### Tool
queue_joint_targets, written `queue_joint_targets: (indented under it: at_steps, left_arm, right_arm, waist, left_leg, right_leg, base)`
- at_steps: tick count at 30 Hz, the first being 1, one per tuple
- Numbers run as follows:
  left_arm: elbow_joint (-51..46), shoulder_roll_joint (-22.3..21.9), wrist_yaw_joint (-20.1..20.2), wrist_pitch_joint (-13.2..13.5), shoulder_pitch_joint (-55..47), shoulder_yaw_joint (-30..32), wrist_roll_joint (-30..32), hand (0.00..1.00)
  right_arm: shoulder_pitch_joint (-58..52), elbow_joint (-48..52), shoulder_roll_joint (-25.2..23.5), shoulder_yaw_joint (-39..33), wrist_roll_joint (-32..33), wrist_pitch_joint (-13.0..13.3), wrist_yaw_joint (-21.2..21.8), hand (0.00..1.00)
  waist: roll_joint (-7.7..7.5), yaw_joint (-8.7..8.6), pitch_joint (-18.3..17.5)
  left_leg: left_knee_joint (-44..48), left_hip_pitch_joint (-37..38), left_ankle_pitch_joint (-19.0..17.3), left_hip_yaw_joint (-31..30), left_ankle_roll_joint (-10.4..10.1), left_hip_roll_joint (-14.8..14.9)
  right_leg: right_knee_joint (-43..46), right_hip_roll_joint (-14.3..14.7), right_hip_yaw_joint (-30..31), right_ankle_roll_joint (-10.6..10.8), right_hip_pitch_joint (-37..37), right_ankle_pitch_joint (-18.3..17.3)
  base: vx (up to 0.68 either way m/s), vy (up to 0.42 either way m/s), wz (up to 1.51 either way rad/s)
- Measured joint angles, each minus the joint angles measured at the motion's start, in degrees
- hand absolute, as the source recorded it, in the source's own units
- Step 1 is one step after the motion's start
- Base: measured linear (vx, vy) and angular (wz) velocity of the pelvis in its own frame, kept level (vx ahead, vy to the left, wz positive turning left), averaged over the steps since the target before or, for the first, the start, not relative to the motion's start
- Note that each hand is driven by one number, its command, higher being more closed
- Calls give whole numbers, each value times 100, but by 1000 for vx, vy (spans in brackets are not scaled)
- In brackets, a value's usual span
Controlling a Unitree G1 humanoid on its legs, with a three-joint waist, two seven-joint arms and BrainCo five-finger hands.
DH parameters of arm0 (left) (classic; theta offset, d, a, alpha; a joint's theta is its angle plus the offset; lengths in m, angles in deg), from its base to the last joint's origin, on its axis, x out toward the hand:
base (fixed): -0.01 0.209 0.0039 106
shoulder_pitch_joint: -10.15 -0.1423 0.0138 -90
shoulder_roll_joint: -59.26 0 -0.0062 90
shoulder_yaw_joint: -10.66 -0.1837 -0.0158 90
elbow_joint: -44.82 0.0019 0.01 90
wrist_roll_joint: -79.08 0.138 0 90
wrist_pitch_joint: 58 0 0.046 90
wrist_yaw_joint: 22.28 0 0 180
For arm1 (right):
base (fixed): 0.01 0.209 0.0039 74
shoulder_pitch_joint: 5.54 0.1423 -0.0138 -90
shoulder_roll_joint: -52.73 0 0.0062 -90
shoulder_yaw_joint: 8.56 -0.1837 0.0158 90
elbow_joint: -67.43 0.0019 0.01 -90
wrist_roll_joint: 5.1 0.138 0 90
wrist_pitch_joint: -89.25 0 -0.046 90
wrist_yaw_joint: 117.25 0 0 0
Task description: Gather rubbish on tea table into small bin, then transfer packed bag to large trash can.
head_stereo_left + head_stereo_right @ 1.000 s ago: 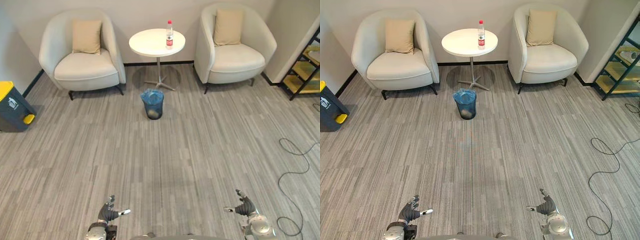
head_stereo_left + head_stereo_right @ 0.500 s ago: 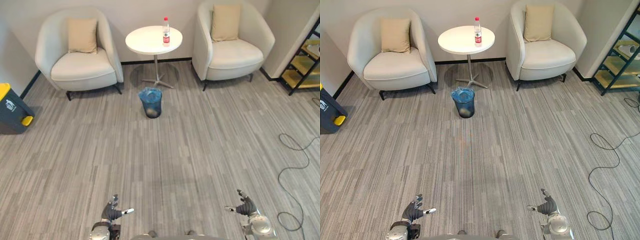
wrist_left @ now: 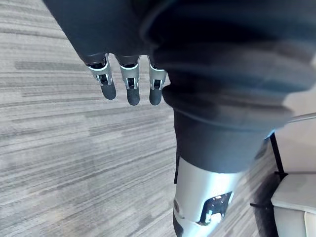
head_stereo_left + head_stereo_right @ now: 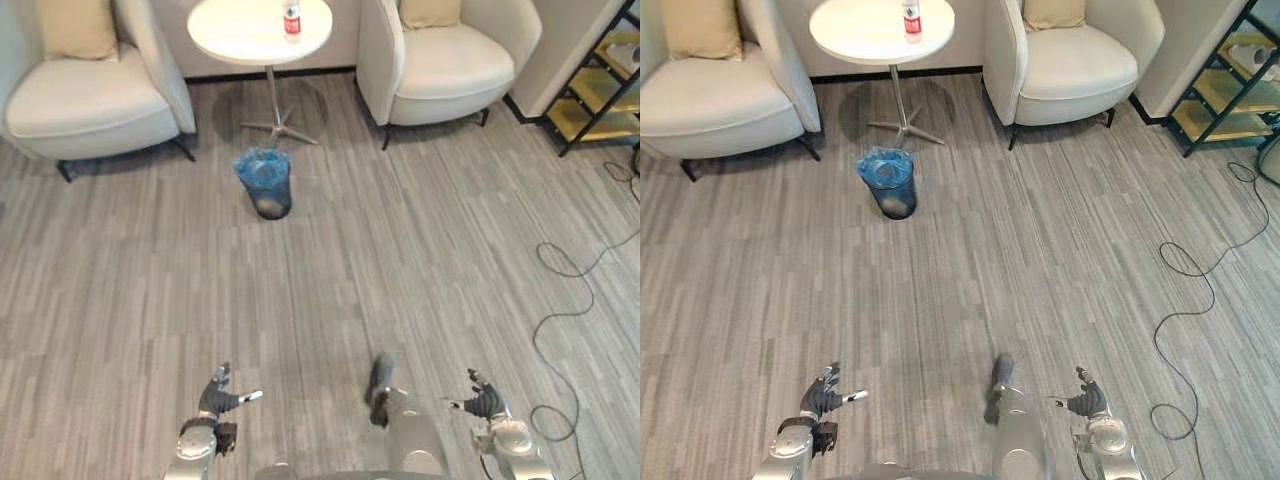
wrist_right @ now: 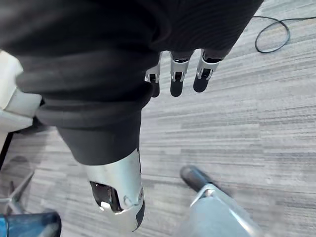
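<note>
Camera view is shifted nearer to tabletop (image 4: pixel 230 35); things themselves are unmoved. Bottle (image 4: pixel 292 18) is left upright there, 12 o'clock; blue-lined small bin (image 4: pixel 265 183) below on floor (image 4: pixel 400 250). Left hand (image 4: pixel 213 402), right hand (image 4: pixel 483 402): fingers loosely spread, nothing held. Gathering, bag transfer remain undone.

Nothing legible anywhere — only a red label band on the bottle (image 4: pixel 292 18) standing on the round table (image 4: pixel 235 32), its print too small to read.
</note>
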Motion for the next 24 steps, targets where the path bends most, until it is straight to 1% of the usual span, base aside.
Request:
queue_joint_targets:
  at_steps: [1, 2, 3, 4, 5, 6, 7, 8, 9, 10, 11, 12, 13, 14, 15, 16, 17, 18, 19, 20, 21, 22, 23, 24]
  left_arm:
    - [0, -11, -3, 4, -2, 5, 0, 0]
    - [1, -46, -5, 4, -17, 6, -1, 0]
    - [-11, -112, 1, 3, -72, 6, 0, 0]
    - [-20, -132, 3, 1, -97, 7, -2, 0]
    - [-31, -141, 9, -10, -133, 6, -1, 0]
    - [-49, -150, 9, -10, -154, 6, -1, 0]
    - [-138, -158, 9, -9, -173, 6, -2, 0]
    - [-224, -169, 9, -8, -184, 6, -2, 0]
    - [-286, -170, 8, -5, -202, 9, -2, 0]
    - [-316, -185, 4, -7, -224, 32, -2, 0]
    - [-322, -221, 3, -7, -237, 67, -3, 0]
    - [-324, -244, 0, -7, -273, 94, -6, 0]
    - [-337, -301, -6, -4, -383, 114, -38, 0]
    - [-341, -315, -22, 5, -496, 127, -77, 0]
    - [-317, -278, -42, -9, -532, 157, -94, 0]
    - [-321, -225, -81, -12, -556, 312, -144, 0]
    - [-323, -218, -111, -12, -543, 375, -183, 0]
    - [-300, -204, -112, -13, -543, 391, -201, 0]
    - [-274, -182, -111, -16, -535, 389, -211, 0]
    - [-256, -107, -117, -55, -499, 379, -255, 0]
    - [-259, -56, -126, -106, -445, 343, -313, 0]
    - [-270, -49, -136, -104, -448, 344, -356, 0]
    - [-270, -43, -172, -104, -464, 345, -415, 0]
    - [-275, -46, -188, -103, -444, 344, -441, 0]
  right_arm:
    - [14, 3, -12, 3, 6, -1, 2, 0]
    - [25, 5, -14, 7, 17, 0, 0, 0]
    - [19, 6, 10, 14, 39, 5, -20, 0]
    - [24, 5, 5, 24, 94, 6, -42, 0]
    - [70, 11, -33, 51, 246, 29, -116, 0]
    - [79, 21, -48, 51, 305, 63, -143, 0]
    - [129, 22, -33, 48, 418, 87, -172, 0]
    - [189, 16, 7, 48, 461, 105, -207, 0]
    - [283, 4, 37, 48, 473, 120, -241, 0]
    - [441, 2, 45, 32, 481, 123, -253, 0]
    - [469, -7, 41, 32, 485, 127, -253, 0]
    - [489, -23, 31, 36, 486, 131, -252, 0]
    - [518, -48, 37, 53, 487, 150, -259, 0]
    - [492, -67, 38, 93, 487, 144, -263, 0]
    - [493, -137, -26, 165, 488, 131, -279, 0]
    - [429, -178, -162, 356, 468, 124, -271, 0]
    - [393, -192, -223, 457, 460, 127, -264, 0]
    - [417, -226, -299, 480, 456, 126, -258, 0]
    - [413, -227, -335, 476, 456, 128, -258, 0]
    - [412, -300, -399, 480, 447, 129, -248, 0]
    - [407, -385, -421, 489, 430, 123, -244, 0]
    - [402, -393, -426, 513, 426, 119, -238, 0]
    - [381, -389, -433, 647, 418, 134, -237, 0]
    - [409, -378, -432, 691, 417, 138, -232, 0]
  waist:
    - [28, 9, -1]
    - [132, 41, 42]
    - [220, 115, 82]
    - [232, 173, 94]
    - [169, 264, 135]
    - [-2, 340, 188]
    - [-51, 441, 192]
    - [-136, 489, 232]
    - [-138, 615, 249]
    - [-146, 735, 286]
    - [-219, 807, 329]
    - [-190, 833, 315]
    - [-76, 961, 262]
    - [73, 1019, 182]
    - [38, 1082, 145]
    - [-312, 1077, 62]
    - [-508, 1075, 4]
    - [-645, 1085, -40]
    - [-692, 1048, -32]
    - [-794, 921, -23]
    - [-812, 910, -12]
    - [-792, 910, -8]
    - [-654, 900, -6]
    - [-654, 889, -33]
  left_leg:
    - [571, -191, 140, -11, 9, 148]
    - [2038, -737, 780, -28, 262, 591]
    - [3608, -1423, 1272, -98, 588, 1065]
    - [4256, -1707, 1123, -111, 738, 1176]
    - [5088, -2172, 785, -155, 864, 1142]
    - [5219, -2503, 622, -94, 901, 961]
    - [4982, -2946, 464, 32, 915, 672]
    - [4562, -3291, 380, 108, 924, 450]
    - [4009, -3584, 340, 171, 915, 246]
    - [3102, -3813, 338, 193, 910, -133]
    - [2212, -3886, 444, 136, 837, -402]
    - [1604, -3881, 559, 122, 778, -543]
    - [205, -3817, 1045, 170, 788, -729]
    - [-73, -3817, 1342, 101, 1042, -687]
    - [156, -3794, 1803, 24, 1332, -707]
    - [645, -3885, 1737, 77, 1583, -840]
    - [929, -3911, 1418, 141, 1652, -859]
    - [1172, -3830, 1056, 131, 1653, -882]
    - [1260, -3733, 904, 81, 1664, -937]
    - [1333, -3458, 662, -38, 1729, -1076]
    - [1284, -3058, 450, -136, 1734, -1177]
    - [1195, -2808, 379, -181, 1738, -1211]
    - [835, -2257, 300, -241, 1718, -1242]
    - [708, -2090, 290, -299, 1710, -1237]
  right_leg:
    - [121, 41, -36, -49, 81, -210]
    - [-11, 259, -141, -115, 496, -477]
    - [-474, 614, -225, -149, 1079, -551]
    - [-705, 752, -220, -171, 1363, -559]
    - [-1133, 897, -170, -203, 1957, -570]
    - [-1426, 927, -126, -222, 2351, -589]
    - [-1773, 948, -77, -221, 2764, -590]
    - [-1966, 974, -2, -221, 2958, -589]
    - [-2118, 1001, 111, -204, 3119, -600]
    - [-2284, 1001, 308, -120, 3348, -655]
    - [-2397, 972, 464, -53, 3541, -744]
    - [-2461, 960, 551, -2, 3688, -824]
    - [-2615, 1072, 760, 193, 4030, -1075]
    - [-2631, 1220, 938, 280, 4267, -1272]
    - [-2594, 1199, 1049, 345, 4415, -1418]
    - [-2324, 962, 1117, 345, 4473, -1572]
    - [-1652, 760, 1150, 443, 4216, -1683]
    - [-208, 526, 1184, 697, 3657, -1628]
    - [621, 379, 1174, 1082, 3379, -1378]
    - [2040, 129, 1190, 1677, 2921, -982]
    - [3008, -67, 1087, 1425, 2557, -1097]
    - [3193, -139, 968, 1227, 2429, -1194]
    - [2922, -252, 625, 776, 2103, -1417]
    - [2622, -230, 512, 651, 1948, -1504]
  base:
    - [619, -452, 6]
    - [630, -438, 6]
    - [631, -417, 2]
    - [609, -335, -15]
    - [604, -288, -23]
    - [733, -314, -19]
    - [713, -271, -19]
    - [577, -188, -36]
    - [555, -108, -65]
    - [562, -26, -82]
    - [570, 14, -79]
    - [592, 87, -91]
    - [620, 153, -85]
    - [655, 192, -88]
    - [677, 202, -48]
    - [696, 191, -22]
    - [807, 202, -8]
    - [660, 171, 2]
    - [637, 160, 27]
    - [609, 123, 56]
    - [607, 98, 56]
    - [689, 75, 44]
    - [558, 41, 29]
    - [542, 21, 41]
